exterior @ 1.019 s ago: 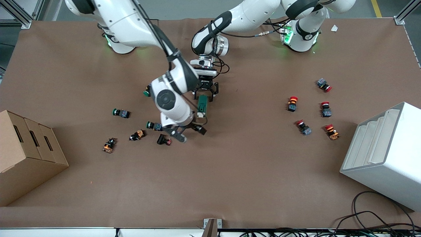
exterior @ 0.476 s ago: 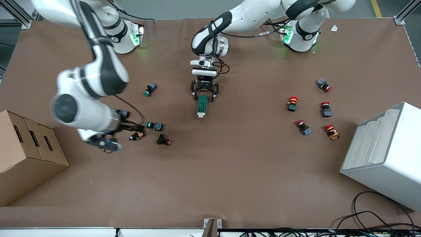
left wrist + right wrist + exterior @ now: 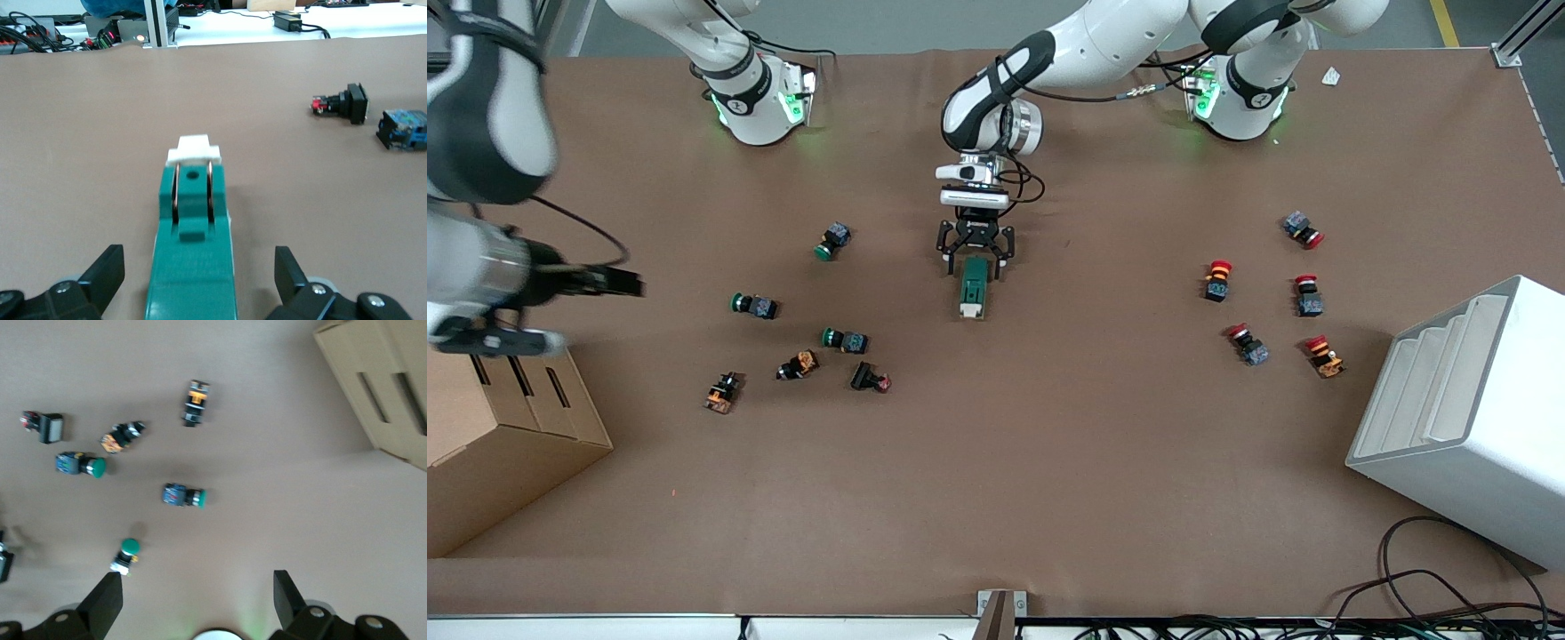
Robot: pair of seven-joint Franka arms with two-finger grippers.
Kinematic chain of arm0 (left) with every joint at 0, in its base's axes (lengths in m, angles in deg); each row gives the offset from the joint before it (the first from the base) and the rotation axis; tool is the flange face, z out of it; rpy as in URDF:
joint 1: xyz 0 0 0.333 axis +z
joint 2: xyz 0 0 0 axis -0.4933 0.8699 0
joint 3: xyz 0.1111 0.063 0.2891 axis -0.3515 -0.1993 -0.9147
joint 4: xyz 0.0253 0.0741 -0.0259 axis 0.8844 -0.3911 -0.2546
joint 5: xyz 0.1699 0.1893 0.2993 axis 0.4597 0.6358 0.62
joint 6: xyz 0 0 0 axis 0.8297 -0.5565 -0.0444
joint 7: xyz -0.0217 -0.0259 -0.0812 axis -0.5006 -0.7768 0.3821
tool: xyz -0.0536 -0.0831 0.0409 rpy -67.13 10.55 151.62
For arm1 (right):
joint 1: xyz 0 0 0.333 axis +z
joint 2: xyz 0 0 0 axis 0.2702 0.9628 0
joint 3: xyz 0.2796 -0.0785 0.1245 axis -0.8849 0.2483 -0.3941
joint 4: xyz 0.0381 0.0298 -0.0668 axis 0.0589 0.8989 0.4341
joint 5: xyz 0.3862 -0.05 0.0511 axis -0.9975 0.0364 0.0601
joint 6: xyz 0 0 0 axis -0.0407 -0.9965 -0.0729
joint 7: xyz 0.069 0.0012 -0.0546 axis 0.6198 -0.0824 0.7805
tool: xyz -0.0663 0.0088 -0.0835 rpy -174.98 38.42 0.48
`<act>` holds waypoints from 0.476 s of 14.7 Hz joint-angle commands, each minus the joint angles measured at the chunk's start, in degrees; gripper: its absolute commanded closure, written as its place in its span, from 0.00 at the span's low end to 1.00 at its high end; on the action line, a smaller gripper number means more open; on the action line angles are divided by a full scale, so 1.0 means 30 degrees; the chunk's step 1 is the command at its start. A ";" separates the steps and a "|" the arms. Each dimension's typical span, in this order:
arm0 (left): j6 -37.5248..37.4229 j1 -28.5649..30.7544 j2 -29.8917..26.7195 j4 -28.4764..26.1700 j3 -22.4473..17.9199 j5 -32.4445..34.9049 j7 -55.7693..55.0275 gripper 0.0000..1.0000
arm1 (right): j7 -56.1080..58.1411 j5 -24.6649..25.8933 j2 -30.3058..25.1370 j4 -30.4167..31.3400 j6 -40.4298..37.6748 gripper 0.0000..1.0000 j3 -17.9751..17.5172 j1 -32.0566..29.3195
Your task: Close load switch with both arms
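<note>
The load switch (image 3: 972,289) lies flat on the brown worktop (image 3: 1049,444) near its middle, long axis pointing toward the front camera. Its body is dark green; the white lever piece (image 3: 968,310) sits at the end nearer the front camera.

The left gripper (image 3: 975,255) is positioned low at the switch end farther from the front camera. Its fingers (image 3: 107,277) are spread apart, one on each side of the green body (image 3: 193,267), with a visible gap on both sides in the left wrist view. No contact with the switch is evident.

The right gripper (image 3: 534,307) is raised above the right arm's end of the worktop, over the edge of the cardboard box (image 3: 507,436). Its fingers (image 3: 103,603) stand apart and hold nothing.

A group of green-capped push-buttons (image 3: 843,340) and orange-and-black parts (image 3: 799,364) lies between the switch and the box. Red-capped push-buttons (image 3: 1216,279) lie toward the left arm's end of the worktop, near a white stepped housing (image 3: 1467,418).
</note>
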 commanded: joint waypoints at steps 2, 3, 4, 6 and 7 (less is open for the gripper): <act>0.0116 0.0172 -0.0812 0.1019 0.0374 -0.3106 0.2392 0.01 | 0.0945 0.1772 0.0105 -0.1998 -0.1622 0.00 -0.0518 -0.0824; 0.0116 0.0172 -0.0900 0.1487 0.0636 -0.3869 0.2832 0.01 | 0.0975 0.1744 0.0192 -0.2494 -0.1827 0.00 -0.0518 -0.0911; 0.0116 0.0201 -0.1046 0.1926 0.0726 -0.4660 0.3213 0.01 | 0.0975 0.1744 0.0251 -0.3050 -0.2293 0.00 -0.0518 -0.0941; 0.0116 0.0376 -0.1339 0.2892 0.1106 -0.6619 0.4701 0.01 | 0.0946 0.1773 0.0281 -0.3260 -0.2590 0.00 -0.0547 -0.0737; 0.0116 0.0435 -0.1543 0.3420 0.1108 -0.7820 0.5639 0.01 | 0.0975 0.1686 0.0281 -0.3290 -0.2561 0.00 -0.0576 -0.0707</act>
